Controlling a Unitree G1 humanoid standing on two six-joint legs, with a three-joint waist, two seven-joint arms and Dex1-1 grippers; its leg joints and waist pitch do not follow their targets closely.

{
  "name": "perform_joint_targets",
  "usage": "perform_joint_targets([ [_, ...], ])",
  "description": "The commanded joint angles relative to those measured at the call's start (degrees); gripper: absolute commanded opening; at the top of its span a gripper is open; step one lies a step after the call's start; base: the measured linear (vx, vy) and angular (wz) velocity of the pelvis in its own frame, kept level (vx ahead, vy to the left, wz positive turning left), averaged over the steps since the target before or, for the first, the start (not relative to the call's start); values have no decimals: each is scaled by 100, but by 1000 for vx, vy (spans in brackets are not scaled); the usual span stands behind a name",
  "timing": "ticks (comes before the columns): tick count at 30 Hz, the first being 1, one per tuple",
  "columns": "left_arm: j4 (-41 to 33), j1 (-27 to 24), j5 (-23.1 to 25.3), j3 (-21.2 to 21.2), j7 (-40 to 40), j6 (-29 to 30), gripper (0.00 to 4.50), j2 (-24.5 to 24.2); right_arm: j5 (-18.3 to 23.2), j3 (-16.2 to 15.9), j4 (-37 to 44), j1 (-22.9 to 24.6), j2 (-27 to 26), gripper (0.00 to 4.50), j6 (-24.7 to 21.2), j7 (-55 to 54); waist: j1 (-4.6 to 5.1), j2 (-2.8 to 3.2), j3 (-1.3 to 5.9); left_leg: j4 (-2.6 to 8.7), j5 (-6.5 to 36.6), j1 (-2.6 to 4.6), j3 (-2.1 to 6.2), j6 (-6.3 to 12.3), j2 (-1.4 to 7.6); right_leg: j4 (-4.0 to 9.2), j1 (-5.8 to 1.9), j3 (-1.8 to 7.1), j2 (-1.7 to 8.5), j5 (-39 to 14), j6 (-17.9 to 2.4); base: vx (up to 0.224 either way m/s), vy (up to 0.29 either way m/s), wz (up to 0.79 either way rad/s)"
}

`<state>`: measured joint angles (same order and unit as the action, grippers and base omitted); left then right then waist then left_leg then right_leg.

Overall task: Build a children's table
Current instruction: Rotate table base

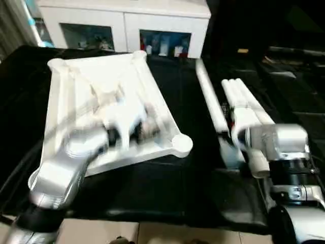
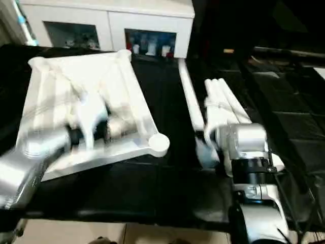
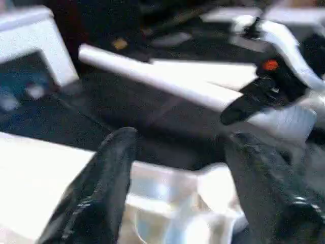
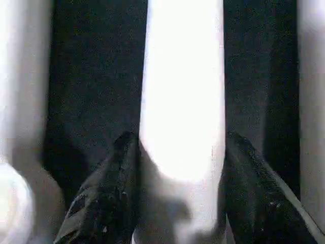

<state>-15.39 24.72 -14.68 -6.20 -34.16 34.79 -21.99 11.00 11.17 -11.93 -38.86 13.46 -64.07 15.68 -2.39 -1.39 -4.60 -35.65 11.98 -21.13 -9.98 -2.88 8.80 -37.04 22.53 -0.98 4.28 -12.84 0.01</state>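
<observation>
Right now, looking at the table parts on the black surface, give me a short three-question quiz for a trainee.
1. True or false: the table top lies with its ribbed underside up.
2. Which does the right gripper have between its fingers: A) a table leg, B) a corner socket, C) nothing?
3. Fill in: the left gripper hangs over the table top with fingers ____.

Key:
1. True.
2. A; the leg sits between both fingers, though a firm grip cannot be confirmed.
3. Open, with nothing held.
</observation>
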Motion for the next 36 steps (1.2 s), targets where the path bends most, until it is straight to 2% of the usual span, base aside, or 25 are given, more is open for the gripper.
perform_joint_targets([
  [1,63,91,-150,105,117,79,344,85,255,213,397,-52,-35,186,358,170,-34,30,448,406,28,52,83,16,310,331,-332,225,314,626,-1533,0,0,0],
  [2,104,235,-310,195,232,190,362,299,553,395,695,4,-69,186,483,474,-44,44,438,405,8,44,76,88,302,333,-333,226,303,738,-1554,0,0,0],
  [3,119,292,-371,229,279,234,364,384,672,465,809,26,-80,185,522,595,-43,38,445,403,-12,46,84,120,318,324,-335,224,308,788,-1583,0,0,0],
  [5,220,565,-699,444,558,537,376,827,1139,617,1130,175,18,185,435,1183,-52,30,436,400,-38,30,75,215,306,324,-344,222,295,862,-1631,0,0,0],
  [6,306,788,-1103,665,708,783,392,1213,1582,681,1447,352,116,185,375,1785,-106,-1,432,379,9,40,67,316,325,333,-355,228,317,931,-1787,0,0,0],
  [7,324,842,-1229,723,724,841,404,1306,1710,702,1543,401,135,185,364,1950,-142,-1,428,377,3,34,71,358,324,337,-359,227,324,923,-1815,0,0,0],
  [8,349,926,-1409,802,744,935,414,1437,1928,735,1689,478,168,185,340,2178,-145,-42,423,386,-9,22,81,462,330,351,-345,214,324,798,-1814,0,0,0],
  [11,434,1160,-1828,998,836,1162,429,1753,2420,823,1956,630,237,185,244,2563,-145,-49,411,378,-26,11,80,532,325,364,-342,214,334,605,-1815,0,0,0],
  [12,480,1249,-1995,1081,887,1238,439,1865,2562,851,2021,669,257,185,219,2672,-155,-83,415,372,-21,14,77,553,319,374,-345,211,329,489,-1788,0,0,0],
  [13,539,1336,-2160,1164,928,1291,446,1965,2659,856,2069,700,282,185,203,2767,-151,-76,409,372,1,17,74,553,321,381,-335,214,331,420,-1785,0,0,0],
  [18,728,1636,-2573,1491,1133,1649,450,2295,2985,731,2356,890,374,185,163,3116,-119,-129,380,381,11,-8,84,554,314,439,-323,208,331,-61,-1595,0,0,0],
  [21,759,1667,-2593,1490,1177,1683,450,2305,3037,662,2430,943,405,185,146,3185,-122,-118,380,386,-59,4,97,584,323,440,-308,202,324,-68,-1508,0,0,0],
  [28,791,1758,-2866,1576,1355,1863,450,2342,2894,310,2511,1017,562,185,325,3088,-118,-125,358,398,-63,7,100,504,330,446,-288,204,322,-14,-1518,0,0,0],
  [30,737,1746,-2795,1530,1446,1943,422,2293,2613,132,2564,992,575,185,521,2882,-117,-128,355,397,-65,8,100,492,332,445,-285,205,328,-6,-1502,0,0,0],
  [32,770,1765,-2586,1534,1748,2027,412,2311,2257,-252,2761,1011,603,185,785,2725,-113,-132,349,399,-116,-1,103,450,336,441,-290,208,323,61,-1441,0,0,0],
  [34,784,1771,-2539,1539,1821,2041,412,2317,2194,-334,2819,1020,595,185,837,2686,-103,-134,354,398,-136,-2,108,463,337,433,-295,212,330,142,-1412,0,0,0],
  [35,828,1789,-2513,1581,1952,2041,402,2350,2096,-473,2891,1035,602,185,904,2626,-107,-107,344,402,-113,1,112,461,337,437,-288,213,330,129,-1413,0,0,0],
  [36,909,1828,-2526,1703,2152,2027,386,2441,1931,-649,2962,1049,610,185,1016,2536,-105,-113,349,398,-115,1,112,455,340,434,-288,214,327,150,-1413,0,0,0],
])
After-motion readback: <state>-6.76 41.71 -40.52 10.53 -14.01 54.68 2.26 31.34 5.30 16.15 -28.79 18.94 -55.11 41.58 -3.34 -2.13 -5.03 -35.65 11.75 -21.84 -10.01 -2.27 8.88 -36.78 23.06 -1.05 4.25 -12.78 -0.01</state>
